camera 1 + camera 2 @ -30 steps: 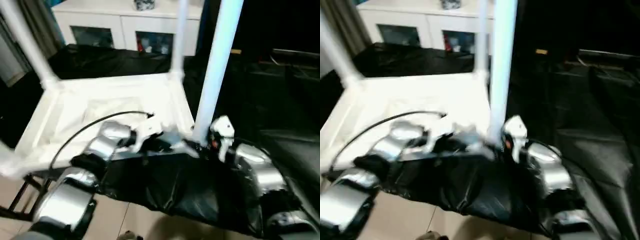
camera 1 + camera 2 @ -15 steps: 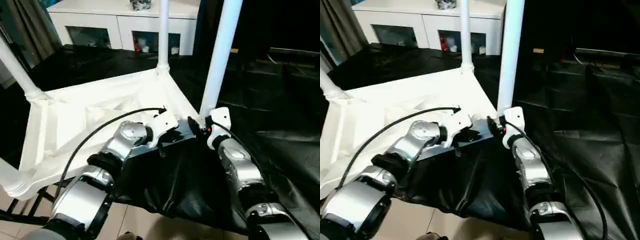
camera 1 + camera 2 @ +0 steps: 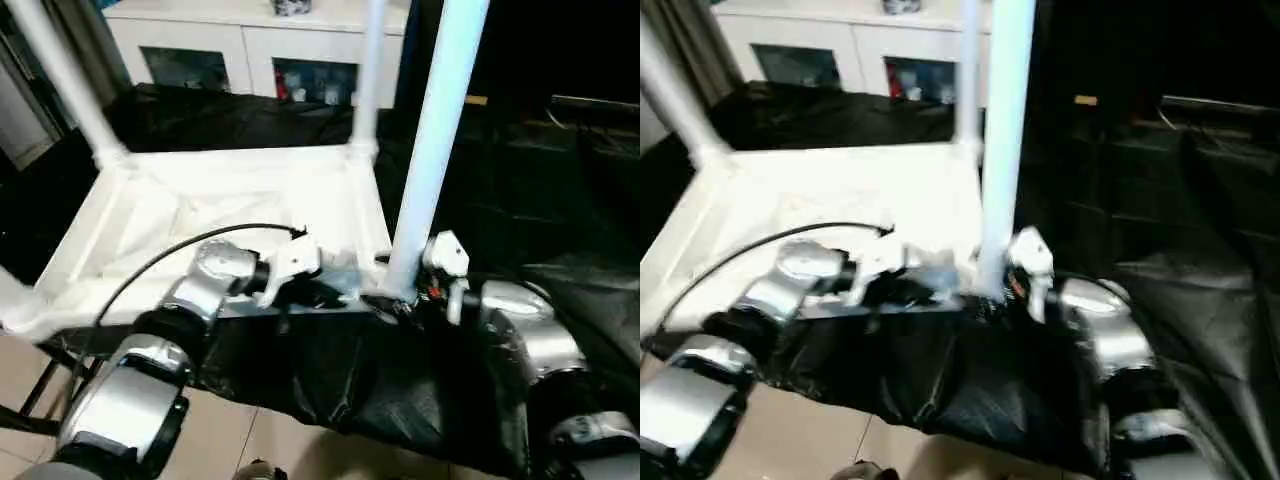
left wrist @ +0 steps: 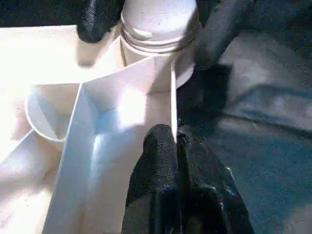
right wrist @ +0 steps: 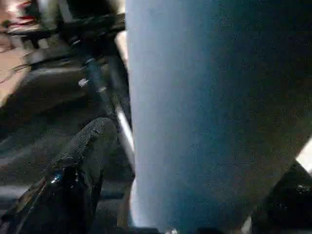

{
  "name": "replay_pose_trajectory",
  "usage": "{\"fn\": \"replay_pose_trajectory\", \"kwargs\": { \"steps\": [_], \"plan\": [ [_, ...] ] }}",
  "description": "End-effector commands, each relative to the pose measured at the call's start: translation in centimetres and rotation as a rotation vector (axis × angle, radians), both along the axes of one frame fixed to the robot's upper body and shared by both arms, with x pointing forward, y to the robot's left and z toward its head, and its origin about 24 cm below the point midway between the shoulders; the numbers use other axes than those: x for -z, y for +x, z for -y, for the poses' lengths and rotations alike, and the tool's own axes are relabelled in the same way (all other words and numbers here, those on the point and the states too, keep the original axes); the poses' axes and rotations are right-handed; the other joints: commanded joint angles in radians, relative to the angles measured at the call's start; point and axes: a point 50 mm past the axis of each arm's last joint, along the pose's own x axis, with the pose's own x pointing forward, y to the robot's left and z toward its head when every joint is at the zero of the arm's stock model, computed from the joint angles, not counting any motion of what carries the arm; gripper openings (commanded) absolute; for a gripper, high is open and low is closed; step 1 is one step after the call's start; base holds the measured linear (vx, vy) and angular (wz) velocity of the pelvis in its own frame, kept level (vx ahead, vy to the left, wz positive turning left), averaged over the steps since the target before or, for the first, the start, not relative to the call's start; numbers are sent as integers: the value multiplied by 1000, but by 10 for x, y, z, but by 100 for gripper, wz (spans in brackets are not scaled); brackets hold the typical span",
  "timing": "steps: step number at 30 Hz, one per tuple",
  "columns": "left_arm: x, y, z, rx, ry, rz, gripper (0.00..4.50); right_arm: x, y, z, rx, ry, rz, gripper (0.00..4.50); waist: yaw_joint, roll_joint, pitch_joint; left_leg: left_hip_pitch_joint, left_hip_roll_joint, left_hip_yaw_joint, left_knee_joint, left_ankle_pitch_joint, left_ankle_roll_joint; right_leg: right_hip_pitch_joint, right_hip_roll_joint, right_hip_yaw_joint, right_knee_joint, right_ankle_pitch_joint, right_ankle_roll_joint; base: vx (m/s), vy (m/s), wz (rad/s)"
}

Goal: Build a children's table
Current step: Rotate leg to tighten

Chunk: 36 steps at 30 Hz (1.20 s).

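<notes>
While the left hand (image 4: 168,146) stays pinched on the near rim of the upturned tabletop (image 3: 230,215) to steady it on the black bench (image 3: 560,200), the right hand (image 3: 405,303) (fingers spread) straddles the near-right leg (image 3: 432,140) at its socket.

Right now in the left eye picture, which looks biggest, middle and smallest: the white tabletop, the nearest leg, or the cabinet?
1. Tabletop, widest.
2. Nearest leg.
3. Cabinet, but it stands far back and is cut off, so ranking it against the leg is unsure.
</notes>
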Motion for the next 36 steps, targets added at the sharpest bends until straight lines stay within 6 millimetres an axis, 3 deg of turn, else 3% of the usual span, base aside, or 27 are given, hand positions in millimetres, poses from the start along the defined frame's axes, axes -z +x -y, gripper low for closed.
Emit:
{"fn": "replay_pose_trajectory", "kwargs": {
  "steps": [1, 9, 17, 18, 19, 23, 24, 25, 26, 27, 29, 30, 32, 33, 34, 35, 36],
  "plan": [
    [-9, -3, 1, 95, -4, 20, 0, 3, -7, -4, -92, -15, -42, 345, 2, -19, -75, 18, 58, -15, -66, -191, 111, 55, -71, 42, -60, -159, -271, 0, 0, 0],
    [-8, -7, -2, 156, 10, -7, 0, 2, -12, -8, -169, -8, -72, 279, 9, -17, -76, 18, 60, -15, -65, -169, 114, 54, -72, 42, -56, -139, -274, 0, 0, 0],
    [-5, -6, -1, 119, -2, -26, 0, 6, -17, -11, -128, 50, -95, 264, 12, -14, -76, 19, 60, -15, -66, -181, 100, 54, -72, 42, -58, -150, -268, 0, 0, 0],
    [-5, -4, 1, 95, -8, -29, 0, 7, -16, -10, -76, 59, -100, 264, 13, -3, -76, 20, 60, -17, -67, -185, 94, 52, -72, 42, -59, -160, -267, 0, 0, 0],
    [-5, -2, 3, 58, -10, -29, 0, 7, -13, -11, -13, 81, -84, 264, 11, -9, -75, 21, 60, -16, -69, -195, 88, 53, -71, 42, -62, -167, -263, 0, 0, 0],
    [-5, 11, 15, -104, 6, 20, 0, 14, 2, -9, 321, 98, -63, 264, 2, -9, -70, 27, 57, -18, -76, -247, 38, 47, -72, 44, -72, -264, -237, 0, 0, 0],
    [-7, 17, 26, -179, -11, 37, 0, 19, 10, -7, 496, 90, -54, 264, -3, -10, -69, 25, 54, -20, -77, -258, 23, 48, -73, 44, -75, -293, -226, 0, 0, 0],
    [-7, 17, 26, -179, -11, 37, 0, 19, 10, -7, 496, 90, -54, 264, -9, -11, -70, 29, 51, -21, -77, -262, 8, 46, -73, 44, -78, -307, -220, 0, 0, 0],
    [-9, 23, 38, -255, -37, 60, 0, 23, 18, -8, 671, 89, -56, 263, -10, -12, -70, 27, 50, -21, -77, -262, 8, 48, -74, 44, -80, -308, -217, 0, 0, 0],
    [-10, 23, 39, -263, -39, 62, 0, 23, 18, -8, 687, 89, -56, 263, -18, -12, -71, 25, 48, -22, -77, -249, 6, 47, -71, 43, -78, -294, -215, 0, 0, 0],
    [-12, 27, 52, -330, -53, 99, 0, 24, 25, -15, 831, 98, -62, 263, -19, -12, -74, 22, 47, -21, -73, -219, 22, 49, -70, 45, -74, -240, -219, 0, 0, 0],
    [-13, 28, 55, -348, -55, 113, 0, 24, 26, -18, 862, 101, -61, 263, -22, -2, -77, 22, 46, -20, -71, -200, 27, 48, -66, 45, -72, -188, -224, 0, 0, 0],
    [-13, 29, 56, -358, -55, 120, 0, 24, 26, -20, 878, 101, -59, 263, -19, -8, -81, 18, 42, -18, -66, -164, 57, 58, -68, 43, -65, -114, -236, 0, 0, 0],
    [-12, 29, 59, -366, -50, 137, 0, 21, 27, -26, 879, 94, -19, 263, -18, -2, -83, 15, 42, -17, -62, -126, 86, 57, -68, 43, -62, -62, -244, 0, 0, 0],
    [-11, 29, 60, -368, -48, 141, 0, 21, 27, -28, 878, 93, -5, 263, -17, -3, -83, 16, 43, -17, -62, -124, 90, 56, -67, 42, -62, -58, -244, 0, 0, 0],
    [-11, 29, 61, -367, -45, 148, 0, 20, 27, -29, 878, 89, 6, 318, -17, -3, -82, 18, 43, -16, -62, -129, 93, 56, -68, 41, -63, -63, -246, 0, 0, 0],
    [-9, 27, 62, -352, -31, 165, 0, 18, 27, -30, 855, 86, 44, 331, -17, -4, -79, 17, 43, -17, -64, -146, 93, 58, -69, 40, -66, -97, -243, 0, 0, 0]
  ]
}}
